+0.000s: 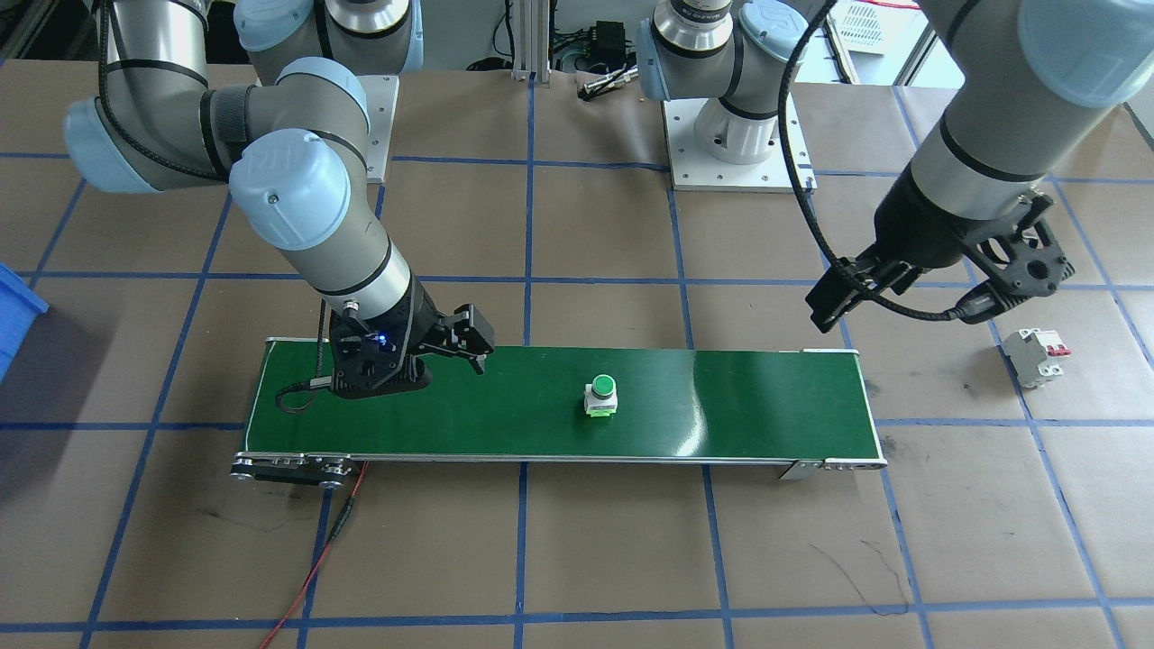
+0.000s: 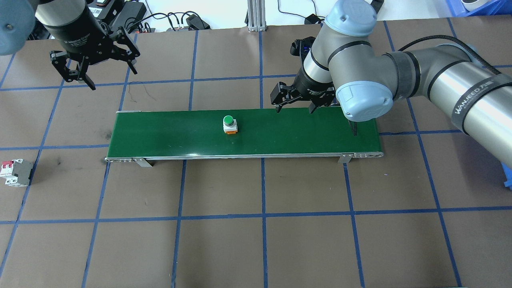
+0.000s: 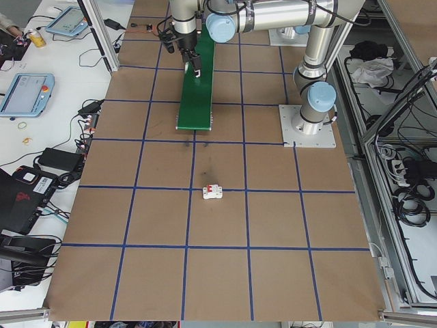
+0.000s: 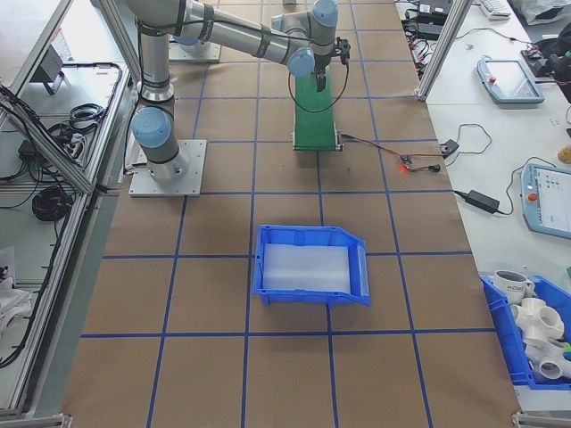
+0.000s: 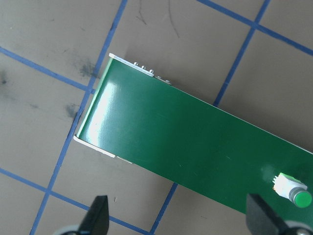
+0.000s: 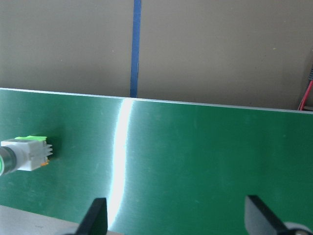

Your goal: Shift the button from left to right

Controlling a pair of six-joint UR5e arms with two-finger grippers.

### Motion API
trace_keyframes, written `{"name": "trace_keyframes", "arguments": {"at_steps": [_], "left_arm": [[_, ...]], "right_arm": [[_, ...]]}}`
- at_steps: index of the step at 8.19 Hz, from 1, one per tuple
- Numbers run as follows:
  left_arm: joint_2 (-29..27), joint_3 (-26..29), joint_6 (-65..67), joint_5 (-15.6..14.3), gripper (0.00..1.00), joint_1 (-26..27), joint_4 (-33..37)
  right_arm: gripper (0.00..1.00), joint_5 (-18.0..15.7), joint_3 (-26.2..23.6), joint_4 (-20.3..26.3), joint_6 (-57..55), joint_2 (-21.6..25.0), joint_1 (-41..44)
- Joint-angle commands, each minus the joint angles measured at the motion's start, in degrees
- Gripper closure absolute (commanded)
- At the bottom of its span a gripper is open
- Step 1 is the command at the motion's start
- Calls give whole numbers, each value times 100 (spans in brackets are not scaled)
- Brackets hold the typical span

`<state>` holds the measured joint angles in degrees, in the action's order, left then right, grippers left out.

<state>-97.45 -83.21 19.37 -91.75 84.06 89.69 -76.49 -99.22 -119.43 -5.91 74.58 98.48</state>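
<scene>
The button point(image 2: 229, 124), with a round green cap on a white blocky body, stands upright near the middle of the green conveyor belt point(image 2: 180, 136). It also shows in the front view as the button point(image 1: 600, 395) and at the edges of both wrist views point(image 5: 293, 192) point(image 6: 22, 154). My right gripper point(image 2: 294, 109) hovers open and empty over the belt's far edge, to the right of the button. My left gripper point(image 2: 113, 79) hangs open and empty above the table, beyond the belt's left end.
A white circuit breaker point(image 2: 16, 172) with red levers lies on the table off the belt's left end. A blue bin point(image 4: 312, 266) sits on the robot's right side. A red wire point(image 1: 315, 577) trails from the belt's right end.
</scene>
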Motion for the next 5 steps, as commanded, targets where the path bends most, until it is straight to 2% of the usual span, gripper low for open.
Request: {"name": "trace_keyframes", "arguments": {"at_steps": [1,2,5], "left_arm": [[199,59,-764,26,0,523,40],[365,24,-1299,35,0,542,40],[552,59,-1559,-9,0,542,181]], "right_arm": [[0,248,-36,-194,-688,-39,-5],[0,248,-45,-456,-770,-144,4],[0,196,-71,-494,-1105,-259,66]]}}
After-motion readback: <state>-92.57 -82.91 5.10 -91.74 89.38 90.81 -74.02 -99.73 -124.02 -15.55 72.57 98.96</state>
